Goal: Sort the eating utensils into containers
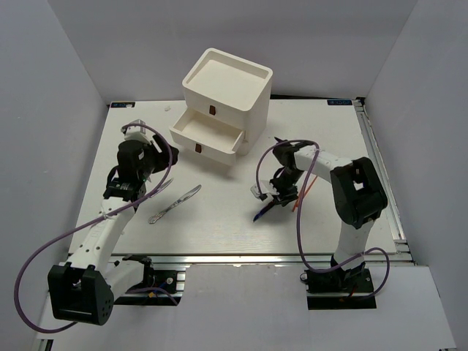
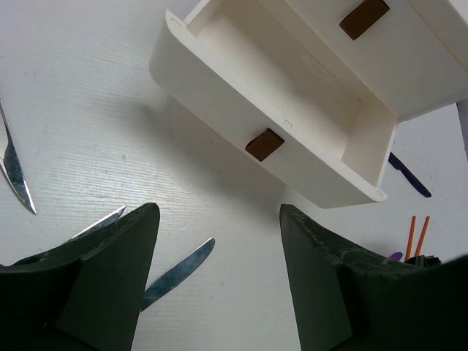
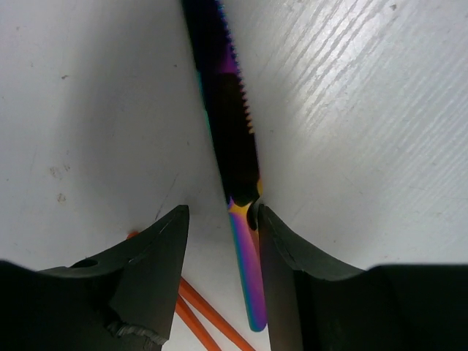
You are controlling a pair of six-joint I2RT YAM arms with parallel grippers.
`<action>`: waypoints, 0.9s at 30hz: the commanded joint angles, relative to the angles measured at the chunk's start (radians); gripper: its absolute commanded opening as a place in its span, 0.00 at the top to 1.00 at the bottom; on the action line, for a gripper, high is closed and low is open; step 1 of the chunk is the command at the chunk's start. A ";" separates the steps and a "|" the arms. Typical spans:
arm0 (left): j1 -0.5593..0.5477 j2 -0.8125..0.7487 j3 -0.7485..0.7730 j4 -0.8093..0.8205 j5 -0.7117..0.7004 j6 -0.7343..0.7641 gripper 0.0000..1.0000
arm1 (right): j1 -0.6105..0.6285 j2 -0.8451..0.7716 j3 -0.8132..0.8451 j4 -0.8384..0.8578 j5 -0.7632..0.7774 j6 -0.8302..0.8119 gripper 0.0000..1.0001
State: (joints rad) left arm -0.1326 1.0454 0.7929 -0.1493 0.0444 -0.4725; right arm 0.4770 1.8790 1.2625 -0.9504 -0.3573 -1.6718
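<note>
My right gripper is low over the table, open, straddling the handle of an iridescent purple-blue knife. Its right finger touches the handle; the left finger stands apart from it. Two orange chopsticks lie just beside it. From above, this gripper is right of centre, with the knife under it. My left gripper hovers open and empty over a silver knife blade. The white drawer unit has one drawer pulled open, which looks empty.
Two silver knives lie left of centre on the table. Another silver utensil lies at the far left of the left wrist view. Dark red pulls mark the drawer fronts. White walls enclose the table.
</note>
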 commanded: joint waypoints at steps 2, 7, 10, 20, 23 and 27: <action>0.010 -0.005 0.002 0.013 0.002 -0.005 0.23 | 0.023 -0.014 -0.064 0.062 0.053 0.052 0.52; 0.014 -0.005 0.003 0.010 0.003 -0.002 0.23 | 0.032 -0.008 -0.094 0.143 0.098 0.113 0.54; 0.018 -0.002 0.003 0.011 0.006 -0.003 0.22 | 0.032 -0.001 -0.117 0.180 0.136 0.119 0.56; 0.024 -0.007 0.005 0.008 0.011 -0.003 0.23 | 0.037 0.011 -0.212 0.324 0.215 0.141 0.65; 0.025 -0.007 0.005 0.008 0.014 -0.003 0.23 | 0.037 0.029 -0.213 0.349 0.219 0.158 0.71; 0.028 -0.007 0.011 0.004 0.015 -0.005 0.23 | 0.037 0.046 -0.210 0.389 0.199 0.176 0.82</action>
State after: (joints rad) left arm -0.1120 1.0512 0.7929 -0.1497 0.0460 -0.4725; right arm 0.5213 1.8046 1.1210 -0.7502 -0.2565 -1.4887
